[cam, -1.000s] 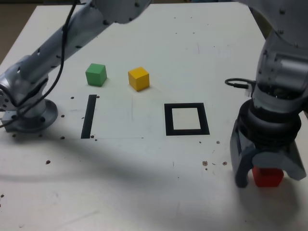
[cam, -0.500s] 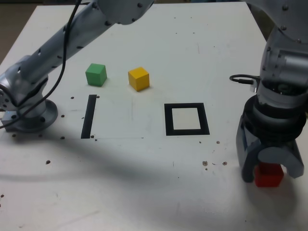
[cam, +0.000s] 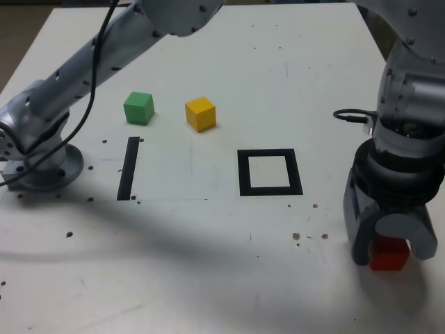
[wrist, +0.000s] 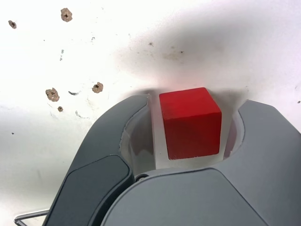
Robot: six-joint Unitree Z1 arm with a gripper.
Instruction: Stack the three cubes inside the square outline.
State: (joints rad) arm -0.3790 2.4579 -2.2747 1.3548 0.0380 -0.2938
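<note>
the gripper [cam: 388, 254] points down at the lower right of the exterior frame, its two grey jaws straddling the red cube [cam: 389, 255], which sits on the white table [cam: 229, 264]. in the wrist view the red cube [wrist: 190, 123] lies between the jaws; a narrow pale gap shows on each side of it, so whether the jaws actually press on it cannot be told, and the gripper [wrist: 188, 125] is neither spread wide nor clearly clamped. the cube rests flat on the table, not lifted

the square outline [cam: 270, 172] lies a little right of centre in the exterior view, its white middle bare, and well apart from the red cube. the yellow cube [cam: 200, 113] and the green cube [cam: 139, 108] stand side by side in the upper left part of the frame, apart from each other. a straight black tape strip [cam: 128, 168] lies below the green cube. the arm's base [cam: 38, 156] sits at the left edge
</note>
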